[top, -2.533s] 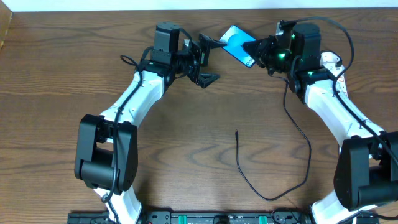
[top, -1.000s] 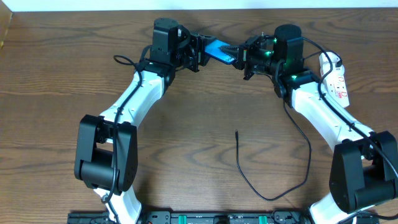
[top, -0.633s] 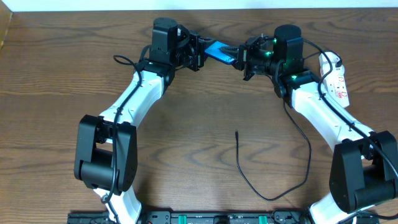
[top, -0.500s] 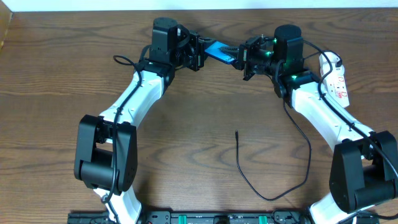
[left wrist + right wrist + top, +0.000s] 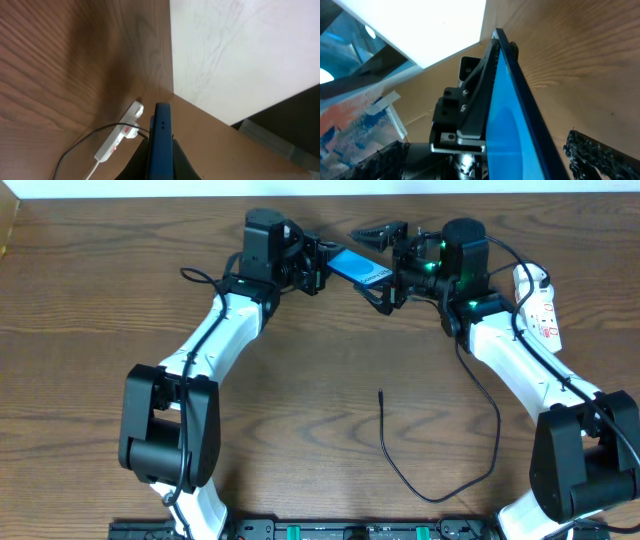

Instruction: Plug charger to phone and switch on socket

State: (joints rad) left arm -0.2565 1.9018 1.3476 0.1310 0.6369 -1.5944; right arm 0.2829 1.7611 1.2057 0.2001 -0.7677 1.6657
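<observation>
The phone (image 5: 358,268), blue-screened, is held above the table's far edge, and my left gripper (image 5: 318,267) is shut on its left end. In the left wrist view the phone (image 5: 161,142) stands edge-on between the dark fingers (image 5: 182,162). My right gripper (image 5: 379,267) is open, its fingers spread either side of the phone's right end without touching it. The right wrist view shows the blue phone (image 5: 520,145) between wide-apart fingertips (image 5: 592,155). The charger (image 5: 385,445) lies loose on the table, its plug tip toward the middle. The socket (image 5: 541,305) lies at the right.
The charger cable loops from the table's middle back under the right arm. The socket (image 5: 120,141) with its white cord shows in the left wrist view. A white wall runs along the table's far edge (image 5: 150,198).
My right gripper has opened and let go of the phone's right end. My left gripper closed on the left end a second ago and still holds it; the phone stays nearly in place.
</observation>
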